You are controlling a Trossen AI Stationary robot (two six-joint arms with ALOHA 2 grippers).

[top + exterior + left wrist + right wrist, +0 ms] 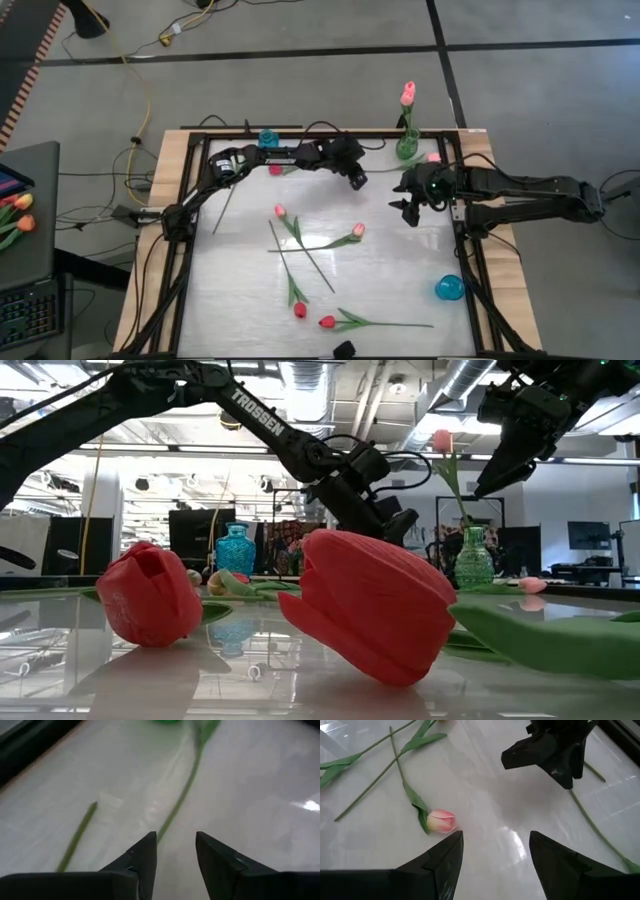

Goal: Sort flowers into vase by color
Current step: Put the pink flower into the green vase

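the left end effector [357, 181] hovers at upper centre of the high view, fingers parted with nothing between them, above a bare green stem [181, 795] on the white counter [400, 290]. the right end effector [409, 212] waits released at right of centre; two pink tulips stand in the green vase [407, 145] at top, others lie scattered mid-counter, including a pink tulip [440, 821]. this looks like the picking step: next, lower and clench on a stem.
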